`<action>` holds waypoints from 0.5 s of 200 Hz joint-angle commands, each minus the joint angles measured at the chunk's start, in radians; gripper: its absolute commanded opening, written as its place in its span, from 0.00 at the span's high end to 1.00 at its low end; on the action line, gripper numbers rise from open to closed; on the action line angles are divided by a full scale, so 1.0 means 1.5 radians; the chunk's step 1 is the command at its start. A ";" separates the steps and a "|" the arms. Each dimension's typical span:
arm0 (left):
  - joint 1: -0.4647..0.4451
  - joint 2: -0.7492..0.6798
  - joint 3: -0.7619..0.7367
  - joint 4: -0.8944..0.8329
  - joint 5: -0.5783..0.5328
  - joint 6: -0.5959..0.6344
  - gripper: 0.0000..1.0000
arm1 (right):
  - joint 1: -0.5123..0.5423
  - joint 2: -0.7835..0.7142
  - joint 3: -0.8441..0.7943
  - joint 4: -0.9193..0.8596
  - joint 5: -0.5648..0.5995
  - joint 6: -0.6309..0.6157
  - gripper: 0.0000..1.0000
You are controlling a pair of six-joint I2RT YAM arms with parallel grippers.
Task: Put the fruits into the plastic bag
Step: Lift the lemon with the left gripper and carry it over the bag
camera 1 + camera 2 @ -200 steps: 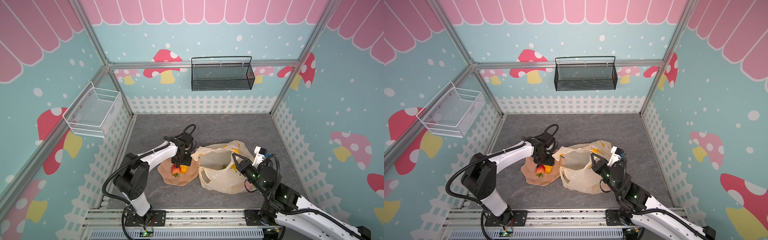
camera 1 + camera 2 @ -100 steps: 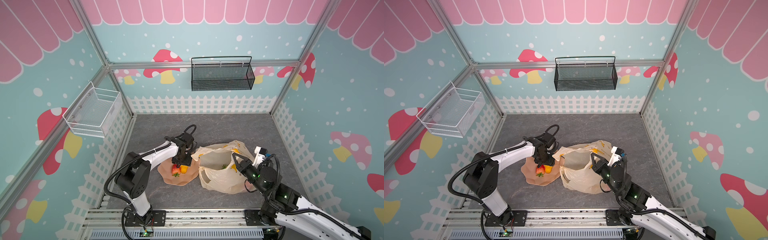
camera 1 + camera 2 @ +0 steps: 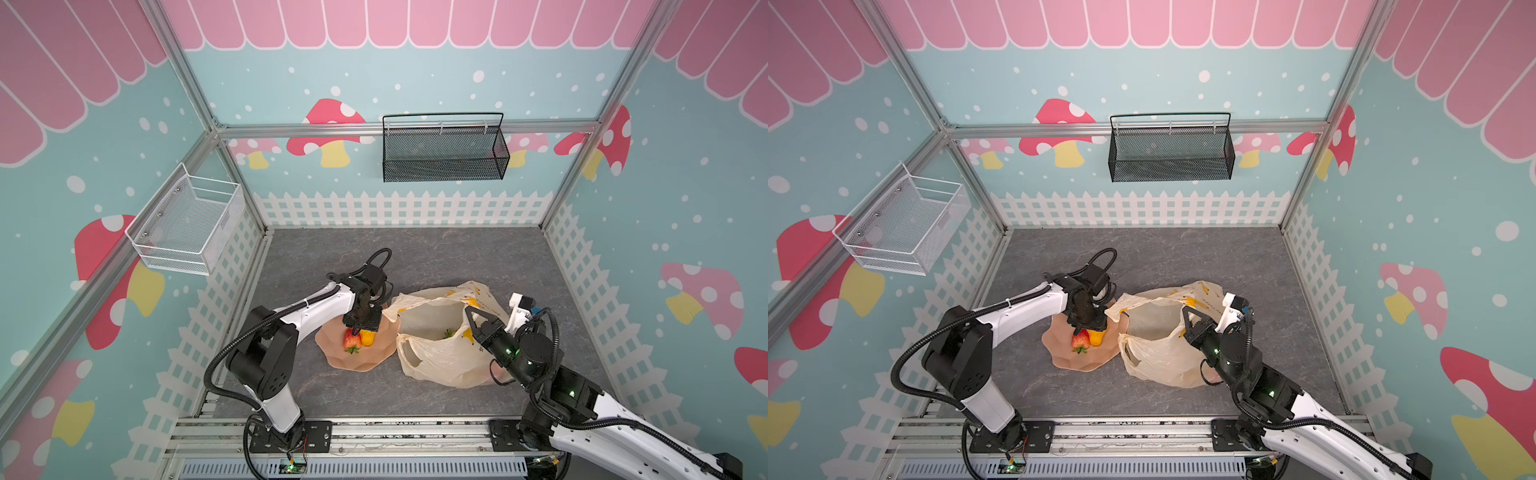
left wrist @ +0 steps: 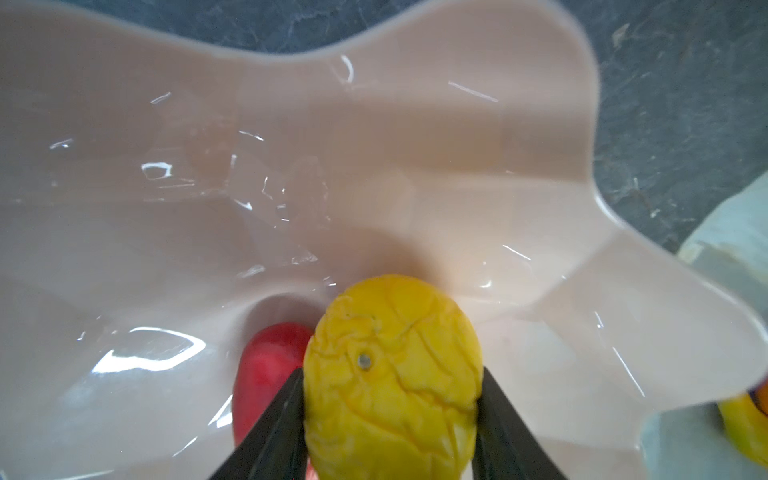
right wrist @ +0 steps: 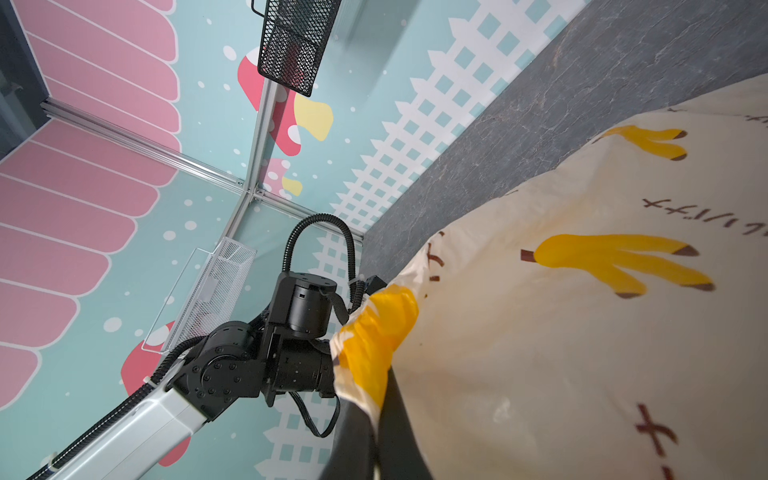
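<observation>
A peach wavy-edged plate (image 3: 374, 358) (image 3: 1068, 357) (image 4: 374, 166) lies on the grey floor, in both top views. On it are a red strawberry (image 3: 351, 340) (image 3: 1079, 340) (image 4: 266, 365) and a yellow-orange fruit (image 3: 368, 337) (image 3: 1097, 337) (image 4: 392, 374). My left gripper (image 3: 360, 330) (image 4: 392, 399) points down into the plate, and its jaws press both sides of the yellow-orange fruit. Right of the plate sits the plastic bag (image 3: 436, 361) (image 3: 1158, 361) (image 5: 582, 332), its mouth held open. My right gripper (image 3: 468, 312) (image 3: 1185, 309) (image 5: 380, 399) is shut on the bag's rim. Green leaves of one fruit (image 3: 448, 332) show inside.
A black mesh basket (image 3: 444, 153) hangs on the back wall and a white wire basket (image 3: 187, 228) on the left wall. White picket-fence walls close the floor in on three sides. The arms' mounting rail (image 3: 374, 432) runs along the front edge.
The left gripper's jaws have closed in onto the yellow-orange fruit on the plate. The right gripper and the bag have stayed where they were.
</observation>
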 commanded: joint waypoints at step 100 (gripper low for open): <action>0.081 -0.225 0.108 -0.054 0.094 0.092 0.66 | 0.001 -0.008 0.023 -0.019 0.014 -0.004 1.00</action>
